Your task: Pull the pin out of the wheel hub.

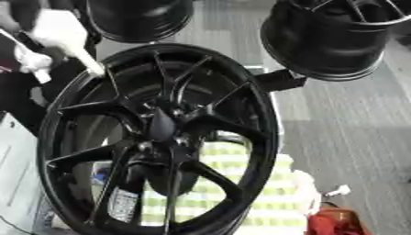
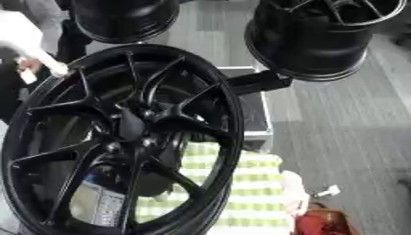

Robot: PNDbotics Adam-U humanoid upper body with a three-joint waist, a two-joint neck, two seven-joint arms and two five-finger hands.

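We see a big black wheel hub [image 1: 160,142] that lies nearly flat, face up, and fills most of both views, with thin spokes that run from its dark centre [image 1: 160,126] out to the rim. We cannot make out a pin on it; the middle of the hub is only a dark shape.

At the upper left, a white hand [image 1: 60,32] reaches down toward the top left part of the rim. One long white finger [image 1: 90,64] points down and to the right, and its tip touches or nearly touches the rim; we cannot tell which. The picture there is blurred, so we cannot tell whether the fingers are apart or together, and we also cannot say for sure whether this hand belongs to the robot or to a person. We do not find the other hand in either view.

Behind the hub hang two more black wheels, one at the top middle [image 1: 141,18] and one at the top right [image 2: 321,36]. Through the spokes we see a cloth with yellow-green and white stripes [image 2: 241,183]. A red object [image 2: 321,225] lies at the lower right, on a grey floor [image 2: 353,137].
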